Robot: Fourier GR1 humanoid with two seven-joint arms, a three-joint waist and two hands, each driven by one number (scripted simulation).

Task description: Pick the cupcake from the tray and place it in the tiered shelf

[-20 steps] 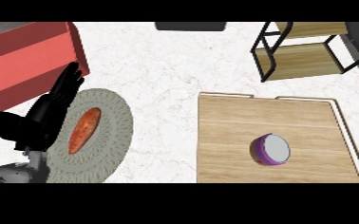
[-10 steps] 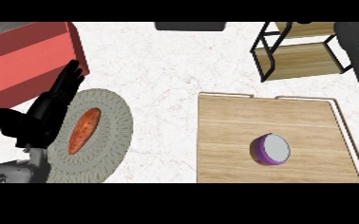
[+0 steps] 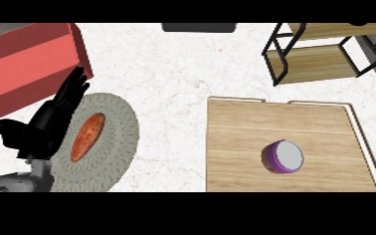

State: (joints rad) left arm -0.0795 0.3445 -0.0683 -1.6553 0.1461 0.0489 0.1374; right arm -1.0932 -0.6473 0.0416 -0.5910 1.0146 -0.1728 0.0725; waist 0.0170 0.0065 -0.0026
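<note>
The cupcake (image 3: 283,156), purple with a pale top, lies on the wooden tray (image 3: 242,144) at the lower right. The tiered shelf (image 3: 316,55), a black frame with wooden boards, stands at the upper right. My left hand (image 3: 47,124) rests open at the left edge, fingers straight and pointing up, over the rim of a grey plate. It is far from the cupcake and holds nothing. My right hand does not show in the head view.
A grey round plate (image 3: 114,139) with an orange-red sweet potato (image 3: 87,137) on it sits at the lower left. A red box (image 3: 37,62) fills the upper left. A dark object (image 3: 198,27) lies at the top edge.
</note>
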